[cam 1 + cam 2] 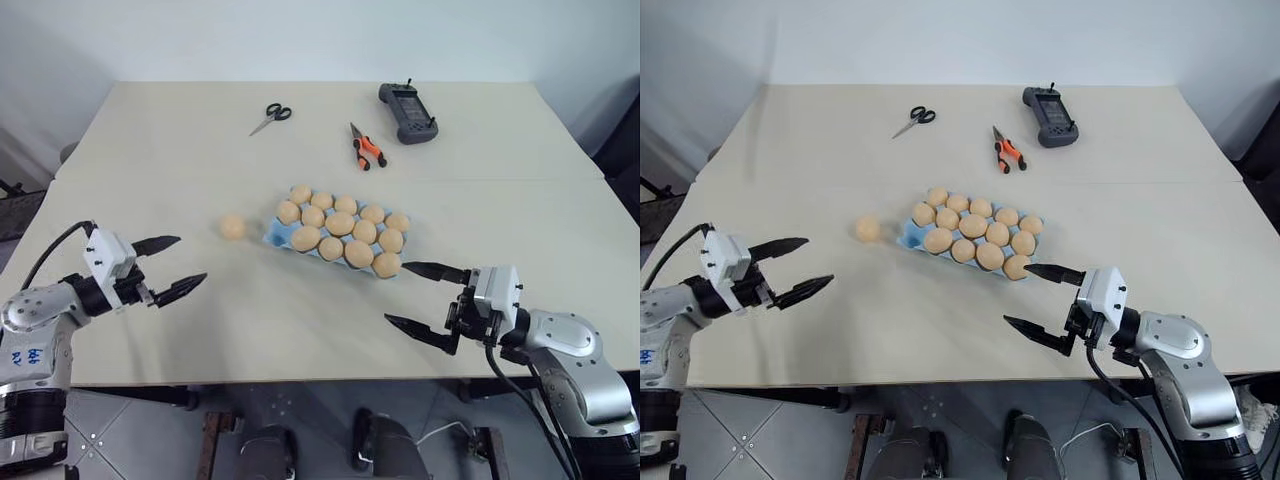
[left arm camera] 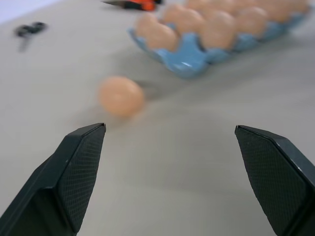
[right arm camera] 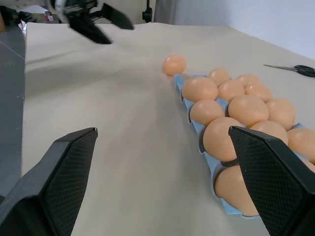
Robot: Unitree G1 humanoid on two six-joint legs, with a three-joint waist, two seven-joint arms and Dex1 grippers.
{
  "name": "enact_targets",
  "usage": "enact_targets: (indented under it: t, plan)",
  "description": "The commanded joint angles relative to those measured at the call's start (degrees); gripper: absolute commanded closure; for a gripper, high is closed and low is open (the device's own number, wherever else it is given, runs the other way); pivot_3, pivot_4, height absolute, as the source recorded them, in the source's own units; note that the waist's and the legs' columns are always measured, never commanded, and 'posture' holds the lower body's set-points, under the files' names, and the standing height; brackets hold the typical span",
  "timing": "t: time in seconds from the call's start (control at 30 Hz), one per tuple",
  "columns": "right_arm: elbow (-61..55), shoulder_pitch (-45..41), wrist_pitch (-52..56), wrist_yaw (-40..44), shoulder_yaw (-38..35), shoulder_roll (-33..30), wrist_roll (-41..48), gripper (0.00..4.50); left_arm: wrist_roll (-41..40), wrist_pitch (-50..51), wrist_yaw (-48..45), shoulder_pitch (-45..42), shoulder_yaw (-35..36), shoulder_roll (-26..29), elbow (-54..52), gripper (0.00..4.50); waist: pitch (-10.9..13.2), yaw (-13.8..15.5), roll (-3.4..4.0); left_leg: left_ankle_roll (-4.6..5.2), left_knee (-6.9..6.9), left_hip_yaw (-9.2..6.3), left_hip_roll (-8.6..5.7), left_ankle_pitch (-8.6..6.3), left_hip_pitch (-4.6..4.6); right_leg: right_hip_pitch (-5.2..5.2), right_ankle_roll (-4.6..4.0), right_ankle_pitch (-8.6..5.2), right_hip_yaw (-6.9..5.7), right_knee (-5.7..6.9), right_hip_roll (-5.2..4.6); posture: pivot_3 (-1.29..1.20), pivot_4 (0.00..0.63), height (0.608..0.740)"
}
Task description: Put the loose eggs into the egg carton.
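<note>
Eggs first: one loose egg (image 1: 232, 227) sits on the bare table (image 1: 160, 170), just beside the left end of the egg carton (image 1: 272, 236) but not touching it. The carton lies mid-table at a slant, all its cups but the one at the front-left end filled w/ eggs (about a dozen; I can spot the empty cup from the head views, so where the stray one would go is clear). Judging by that, the task is nearly done, w/ one egg left to seat.

Left gripper (image 1: 168, 265) hangs near the table's front-left edge, fingers spread wide and holding nothing, aimed roughly toward the loose egg; in its wrist view the egg lies ahead, between the two fingers' lines. It's prob. lined up for an approach. Right gripper (image 1: 425, 297) hovers by the carton's near-right corner, also wide open and empty, prob. parked clear of the eggs.

The egg is tan-orange, smooth, oval, matt, same as those in the carton; round, so it may roll if nudged. The carton is light blue moulded pulp.

Scissors (image 1: 271, 116), orange-handled pliers (image 1: 366, 148) and a dark handheld device (image 1: 407, 112) lie well apart at the far side.
</note>
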Motion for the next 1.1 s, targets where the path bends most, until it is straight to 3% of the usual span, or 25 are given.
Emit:
enact_targets:
  t: [0.03,0.23,0.43,0.6,0.7,0.87,1.1]
  plan:
    - [0.0,-1.3,-0.5,0.6,-1.0,-0.6,0.7,0.00,1.6,1.7,6.2,-5.0,-0.3,-1.7,3.0,0.02,0.0,0.0,-0.01,0.00,0.00,0.01,0.00,0.00,-0.01,0.00,0.00,0.00,0.00,-0.01,0.01,0.00,0.150,0.740]
    - [0.5,-2.7,-0.1,0.8,-0.4,-0.4,0.4,0.00,8.4,-1.9,12.0,-18.1,-6.5,-8.9,18.5,0.02,0.0,0.3,-0.07,0.03,0.00,0.03,-0.09,0.04,-0.01,0.04,0.07,0.04,-0.02,-0.02,0.01,0.00,0.150,0.740]
    - [-0.7,-2.6,0.4,0.1,-0.1,0.0,0.4,0.00,12.8,-4.8,16.5,-27.4,-9.3,-12.6,34.1,0.02,0.0,-0.2,-0.10,-0.01,-0.01,0.28,-0.14,0.01,-0.02,-0.04,0.08,0.05,-0.09,-0.06,0.13,0.00,0.150,0.740]
    - [-1.8,-1.5,0.6,-0.6,-0.1,0.2,0.3,0.00,14.9,-6.9,17.5,-31.0,-10.5,-13.9,41.1,0.02,-0.1,-0.1,-0.12,0.00,0.00,0.32,-0.10,0.01,-0.02,-0.02,0.09,0.05,-0.07,-0.08,0.11,0.00,0.150,0.740]
    - [-2.4,-1.1,0.8,-1.3,-0.2,0.4,0.4,0.00,15.2,-7.1,16.2,-31.0,-10.6,-14.0,41.6,0.57,-0.1,-0.1,-0.13,0.02,0.00,0.31,-0.07,0.01,-0.02,-0.03,0.09,0.05,-0.06,-0.09,0.07,0.00,0.150,0.740]
    - [-2.8,-0.7,0.8,-1.9,0.0,0.8,0.2,0.00,12.9,-9.4,11.8,-30.7,-9.2,-14.1,39.1,2.04,-0.1,-0.1,-0.13,0.02,0.00,0.30,-0.04,0.02,0.00,-0.03,0.09,0.05,-0.05,-0.05,0.07,0.00,0.150,0.740]
    - [-2.7,-0.6,0.6,-2.2,0.2,1.0,0.0,0.00,10.9,-9.5,3.7,-31.4,-11.4,-16.3,30.0,2.13,-0.1,0.0,-0.13,0.03,0.01,0.31,-0.05,0.02,-0.02,-0.02,0.09,0.05,-0.06,-0.06,0.06,0.00,0.150,0.740]
